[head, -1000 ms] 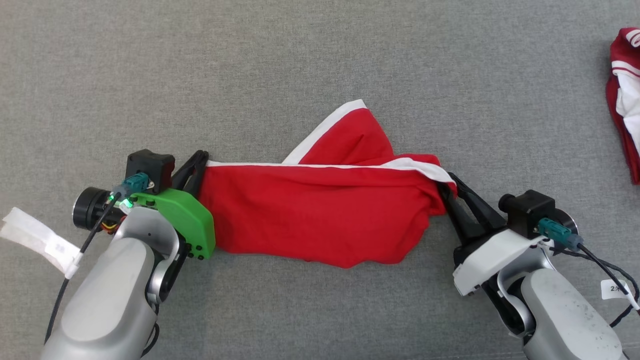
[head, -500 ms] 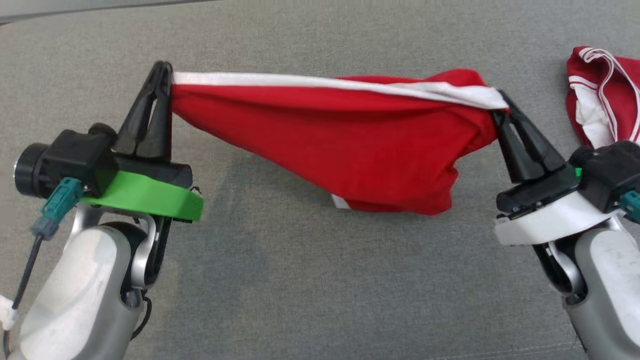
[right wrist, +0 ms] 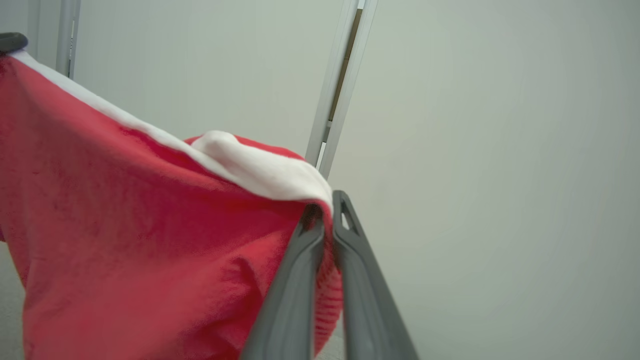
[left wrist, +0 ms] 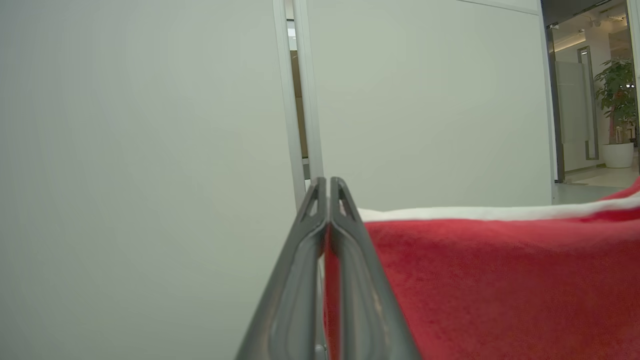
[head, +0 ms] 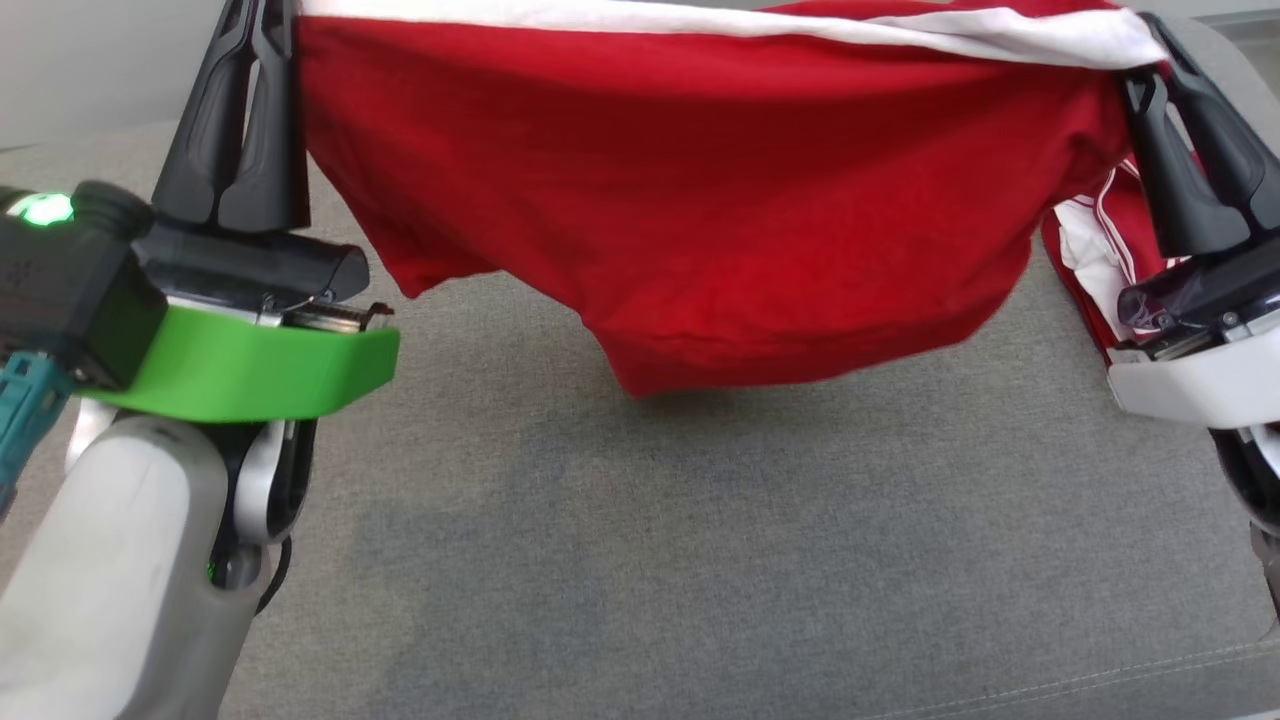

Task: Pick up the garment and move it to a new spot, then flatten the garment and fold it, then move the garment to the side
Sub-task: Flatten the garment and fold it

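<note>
The left gripper (head: pixel 262 20) is pinching the left end of the white-banded upper edge of the red soft-fabric garment (head: pixel 720 200), both dark fingers pressed together on the cloth. The right gripper (head: pixel 1150 45) is clamping the opposite end of the same white band, its fingers likewise closed on the fabric. The garment is hanging stretched between the two grippers, raised clear of the grey woven fabric surface (head: pixel 700 560). Its lower hem is sagging in a curve, lowest near the middle. A second red garment with white stripes (head: pixel 1085 250) is lying crumpled on the surface at the right, partly hidden behind the held garment and the right gripper. In both wrist views a pale wall panel (left wrist: pixel 150 125) is showing behind the lifted cloth.
</note>
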You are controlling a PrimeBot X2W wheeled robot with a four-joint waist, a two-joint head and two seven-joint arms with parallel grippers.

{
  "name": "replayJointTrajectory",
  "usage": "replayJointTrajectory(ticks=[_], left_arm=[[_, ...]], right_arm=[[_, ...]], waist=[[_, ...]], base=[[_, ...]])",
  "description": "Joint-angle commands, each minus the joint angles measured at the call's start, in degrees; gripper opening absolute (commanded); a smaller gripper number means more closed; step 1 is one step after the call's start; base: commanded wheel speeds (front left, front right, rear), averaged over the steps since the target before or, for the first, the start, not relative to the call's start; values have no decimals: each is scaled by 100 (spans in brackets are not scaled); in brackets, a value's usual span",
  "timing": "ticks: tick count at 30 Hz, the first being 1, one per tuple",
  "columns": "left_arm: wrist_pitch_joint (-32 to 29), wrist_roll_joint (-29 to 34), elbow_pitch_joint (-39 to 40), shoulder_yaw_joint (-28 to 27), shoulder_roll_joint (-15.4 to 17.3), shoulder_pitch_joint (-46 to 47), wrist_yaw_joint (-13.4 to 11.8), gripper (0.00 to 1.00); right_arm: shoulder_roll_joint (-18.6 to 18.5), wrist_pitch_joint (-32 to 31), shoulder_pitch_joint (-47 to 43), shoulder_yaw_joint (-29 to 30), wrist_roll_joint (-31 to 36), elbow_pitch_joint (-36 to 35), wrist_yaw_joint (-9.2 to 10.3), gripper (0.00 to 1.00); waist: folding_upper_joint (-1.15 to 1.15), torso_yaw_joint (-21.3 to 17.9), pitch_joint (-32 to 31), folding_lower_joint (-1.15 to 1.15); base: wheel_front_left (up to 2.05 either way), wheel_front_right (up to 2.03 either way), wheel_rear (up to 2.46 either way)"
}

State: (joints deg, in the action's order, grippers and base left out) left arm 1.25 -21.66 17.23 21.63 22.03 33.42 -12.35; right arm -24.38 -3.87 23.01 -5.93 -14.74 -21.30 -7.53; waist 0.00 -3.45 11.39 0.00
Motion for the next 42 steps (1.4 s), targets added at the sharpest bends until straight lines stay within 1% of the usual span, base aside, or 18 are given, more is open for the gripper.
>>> replayJointTrajectory(ticks=[1, 4, 6, 9, 12, 15, 18, 20, 21, 24, 26, 29, 32, 34, 37, 39, 42], left_arm=[[15, -98, -101, 11, -62, 151, 47, 0], [54, -212, -472, 58, -177, 419, 194, 0], [130, -269, -857, 91, -276, 710, 321, 0], [330, -358, -1660, 128, -505, 1339, 541, 0], [635, -396, -2620, 108, -740, 2062, 741, 0], [994, -330, -3715, 75, -953, 2921, 920, 0], [1252, -277, -4707, -52, -1076, 3648, 997, 0], [1342, -246, -5173, -157, -1115, 3956, 1013, 0], [1369, -237, -5453, -247, -1131, 4151, 1032, 0], [1390, -101, -5770, -425, -1131, 4444, 1005, 0], [1387, -26, -5922, -562, -1149, 4390, 1003, 0], [1384, 118, -6196, -681, -1223, 4097, 1006, 0], [1385, 208, -6464, -827, -1358, 3714, 1037, 0], [1386, 242, -6618, -923, -1458, 3377, 1072, 0], [1386, 328, -6695, -1019, -1578, 2877, 1130, 0], [1386, 396, -6598, -1099, -1653, 2486, 1161, 0], [1386, 558, -6199, -1223, -1743, 1822, 1188, 0]], right_arm=[[-40, -45, 158, 24, -85, -7, 8, 0], [-97, -98, 377, 26, -175, 139, 8, 0], [-139, -87, 633, 8, -237, 304, 8, 0], [-185, -39, 1191, -43, -356, 683, 8, 0], [-128, 49, 1934, -169, -454, 1236, 8, 0], [43, 243, 2892, -369, -468, 2025, 8, 0], [332, 555, 3807, -592, -414, 2949, 8, 0], [561, 792, 4243, -741, -382, 3470, 8, 0], [713, 996, 4539, -798, -346, 3844, 8, 0], [1000, 1375, 5012, -931, -220, 4597, 8, 0], [1191, 1591, 5196, -1000, -115, 5159, 8, 0], [1471, 1783, 5284, -1106, -1, 5960, 8, 0], [1688, 1874, 5060, -1285, 47, 6636, 8, 0], [1813, 1901, 4835, -1410, 50, 6943, 8, 0], [1944, 1913, 4400, -1531, -25, 6830, 8, 0], [1956, 1905, 3904, -1514, -91, 6557, 8, 0], [1952, 1906, 3048, -1567, -119, 5891, 8, 0]], waist=[[0, -9, 104, 0], [0, 6, 304, 0], [0, 19, 484, 0], [0, 48, 741, 0], [0, 44, 918, 0], [0, 18, 1030, 0], [0, -49, 1042, 0], [0, -108, 986, 0], [0, -142, 960, 0], [0, -177, 990, 0], [0, -180, 1028, 0], [0, -148, 1112, 0], [0, -99, 1217, 0], [0, -81, 1281, 0], [0, -57, 1340, 0], [0, -30, 1342, 0], [0, 2, 1299, 0]], base=[[0, 0, 0], [0, 0, 0], [0, 0, 0], [0, 0, 0], [0, 0, 0], [0, 0, 0], [0, 0, 0], [0, 0, 0], [0, 0, 0], [0, 0, 0], [0, 0, 0], [0, 0, 0], [0, 0, 0], [0, 0, 0], [0, 0, 0], [0, 0, 0], [0, 0, 0]])
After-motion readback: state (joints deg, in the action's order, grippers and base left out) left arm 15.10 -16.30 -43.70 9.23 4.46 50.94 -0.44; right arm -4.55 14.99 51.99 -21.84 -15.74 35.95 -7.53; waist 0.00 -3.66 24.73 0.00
